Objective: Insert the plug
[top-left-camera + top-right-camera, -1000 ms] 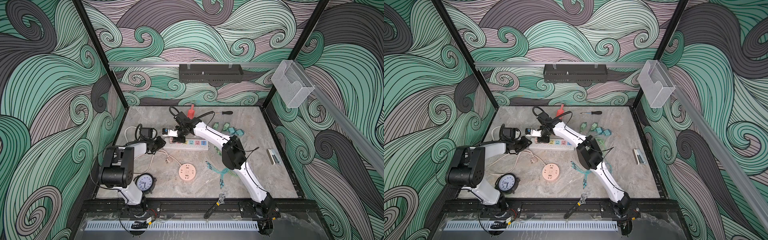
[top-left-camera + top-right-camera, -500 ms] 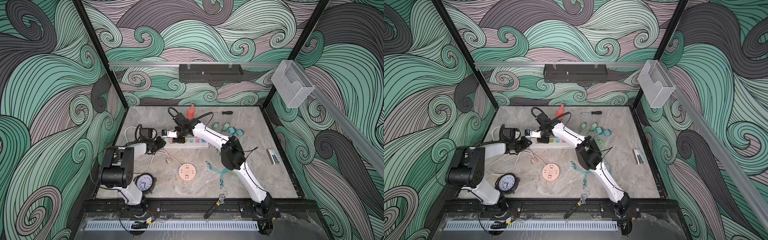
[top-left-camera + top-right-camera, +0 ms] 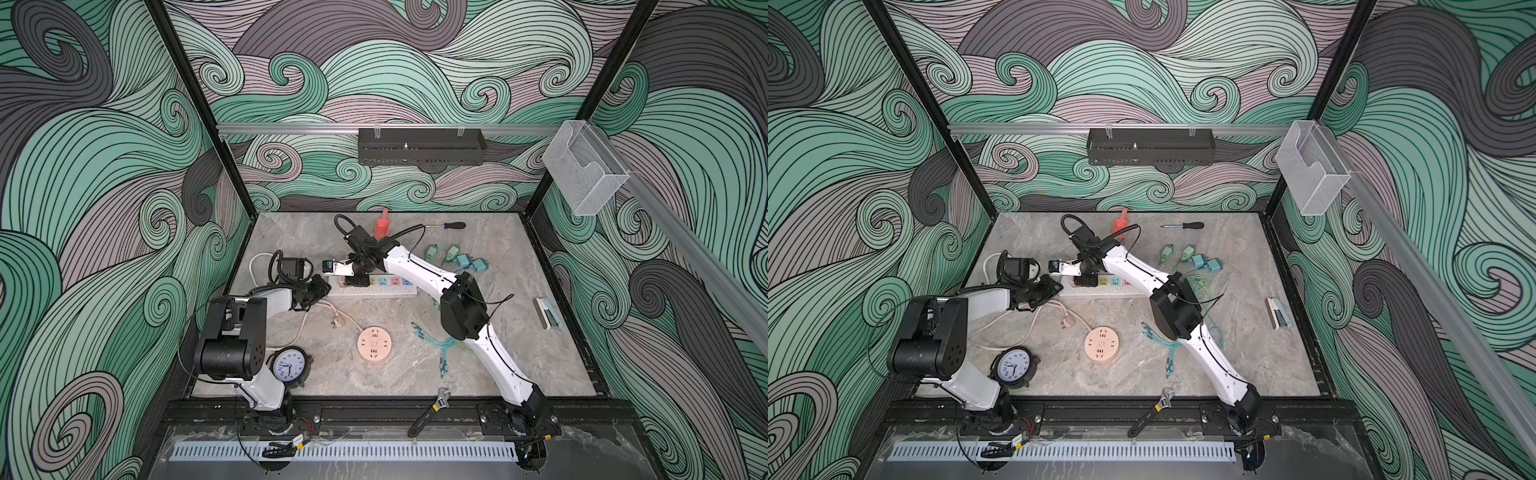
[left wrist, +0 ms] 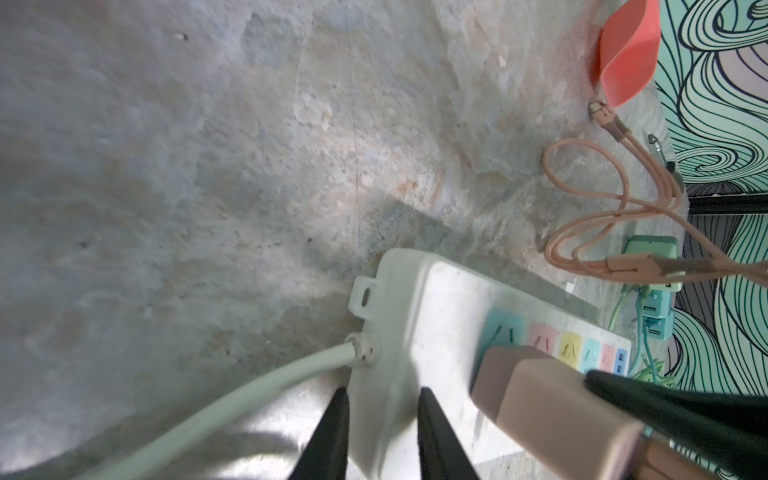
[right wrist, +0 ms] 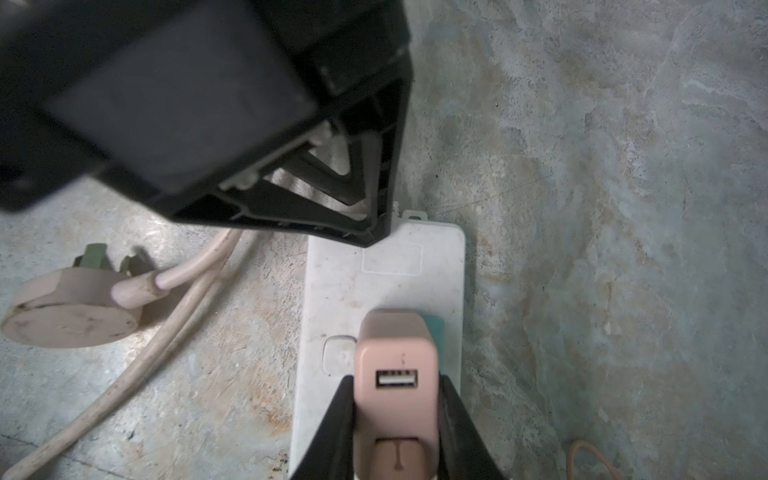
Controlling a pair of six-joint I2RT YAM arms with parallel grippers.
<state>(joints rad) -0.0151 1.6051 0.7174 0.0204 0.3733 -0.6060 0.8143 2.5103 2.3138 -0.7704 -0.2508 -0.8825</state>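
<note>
Pink plastic marks the task's thing: a USB charger (image 5: 397,365) clamped by its two sides between the closed fingers of the right gripper (image 5: 395,399). It stands over the teal socket (image 4: 503,328), the one nearest the cord end of the white power strip (image 5: 374,282). Its prongs are hidden, so how deep they sit cannot be told.

The left gripper (image 4: 382,392) has its fingers narrowly parted and pinched on the strip's cord-end corner, just beside the cord (image 4: 249,395).

In the left wrist view the charger looks tilted against the strip. Pressed down at that lean, the prongs would likely jam at the slots, or the smooth body could slide in the fingers. The corner pinch is small; if it slips, the strip may skid or tip.

The power button (image 5: 338,355) sits right beside the teal socket and could get pressed. The left gripper's nearness to the charger leaves little room.

A round beige plug (image 5: 70,307) lies off the strip's cord end, clear of the socket. A pink cable (image 4: 582,208), green adapters (image 4: 652,262) and a red scoop (image 4: 627,54) lie beyond the strip's far side.
</note>
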